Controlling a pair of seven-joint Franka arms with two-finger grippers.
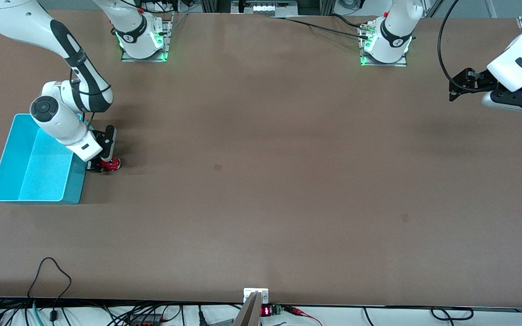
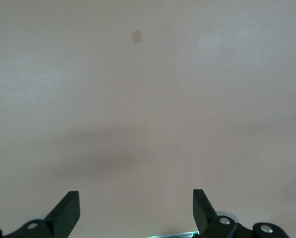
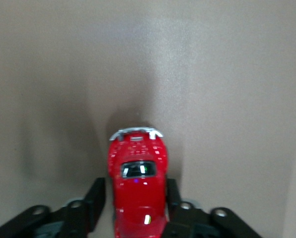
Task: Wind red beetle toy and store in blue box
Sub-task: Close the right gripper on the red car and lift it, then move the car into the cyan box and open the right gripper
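Observation:
The red beetle toy (image 1: 112, 164) stands on the table right beside the blue box (image 1: 74, 186), on the side toward the middle of the table. My right gripper (image 1: 102, 165) is down at the table and closing on the toy. In the right wrist view the toy (image 3: 137, 163) sits between the two black fingers (image 3: 96, 196), its silver bumper pointing away from the gripper (image 3: 135, 198). The box is open-topped and nothing shows inside it; the right arm covers one corner. My left gripper (image 1: 454, 88) waits open and empty above the table at the left arm's end (image 2: 136, 208).
A small dark square patch (image 1: 217, 167) lies on the brown table near the middle and shows in the left wrist view (image 2: 136, 36). Cables and a small display (image 1: 265, 311) run along the table edge nearest the front camera.

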